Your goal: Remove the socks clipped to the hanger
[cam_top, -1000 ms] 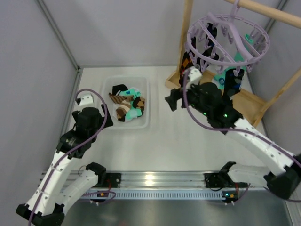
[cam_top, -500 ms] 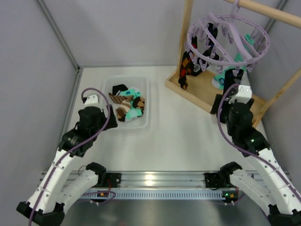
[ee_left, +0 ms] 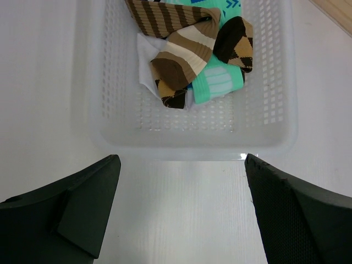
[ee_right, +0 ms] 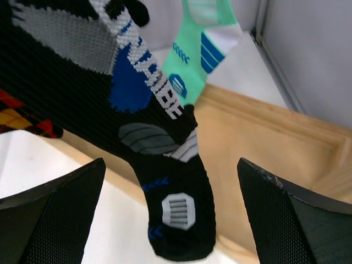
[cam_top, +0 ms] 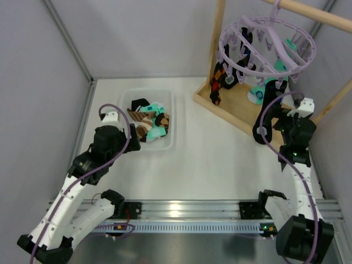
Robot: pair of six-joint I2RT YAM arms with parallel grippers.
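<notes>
The lavender round hanger point(cam_top: 268, 45) hangs from the wooden bar at the top right. Clipped to it are a black sock with red-orange diamonds point(cam_top: 216, 82), a teal sock point(cam_top: 257, 92) and a long black sock point(cam_top: 266, 113). My right gripper point(cam_top: 280, 120) is open just right of the black sock. In the right wrist view the black sock's toe point(ee_right: 176, 220) hangs between the open fingers of the gripper point(ee_right: 170, 163), with the teal sock point(ee_right: 198, 49) behind. My left gripper point(cam_top: 124, 144) is open and empty, just in front of the basket point(ee_left: 192, 153).
The white mesh basket point(cam_top: 172, 118) holds several loose socks, brown-white striped point(ee_left: 181, 55) and teal point(ee_left: 217, 82) among them. The light wooden frame point(cam_top: 218, 38) with its tray base point(cam_top: 237, 109) stands under the hanger. Grey walls close in both sides.
My right arm has swung from the table's middle to the far right, up beside the hanging black sock. My left gripper has edged slightly toward the basket.
</notes>
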